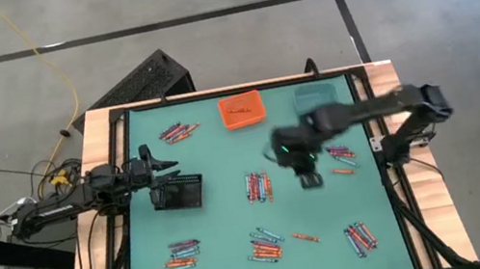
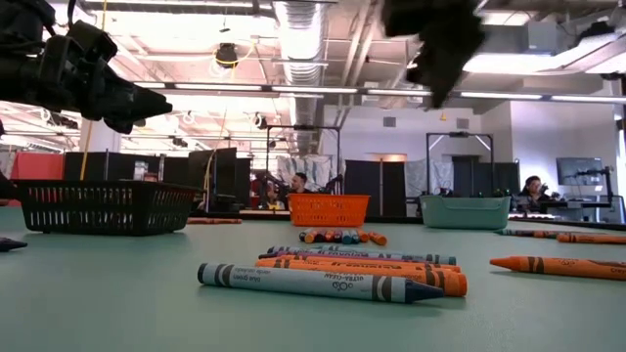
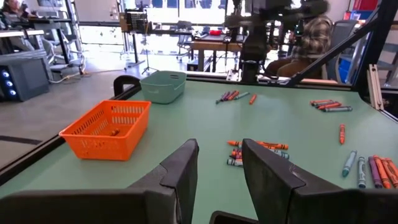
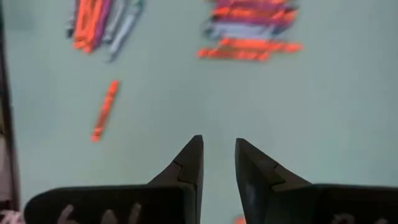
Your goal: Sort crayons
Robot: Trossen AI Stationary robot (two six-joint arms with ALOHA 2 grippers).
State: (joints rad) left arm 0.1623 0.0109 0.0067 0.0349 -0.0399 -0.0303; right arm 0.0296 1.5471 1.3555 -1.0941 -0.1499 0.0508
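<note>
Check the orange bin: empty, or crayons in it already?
Not empty. The orange bin holds at least one crayon, seen in the high and left wrist views.

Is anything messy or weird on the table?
Yes. Crayons lie scattered in little piles all over the table, not in bins. Only the orange bin holds any, as far as shows. Nothing looks broken or spilled.

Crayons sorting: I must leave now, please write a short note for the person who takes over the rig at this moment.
Left gripper: open, empty, above the black bin.
Right gripper: open, empty, over the mat mid-table, right of one crayon group.
Crayons: several mixed groups on the mat; a single orange one lies right of the right gripper.
Done: a few crayons in the orange bin. The teal bin contents cannot be seen.
Left: nearly all crayons.
</note>
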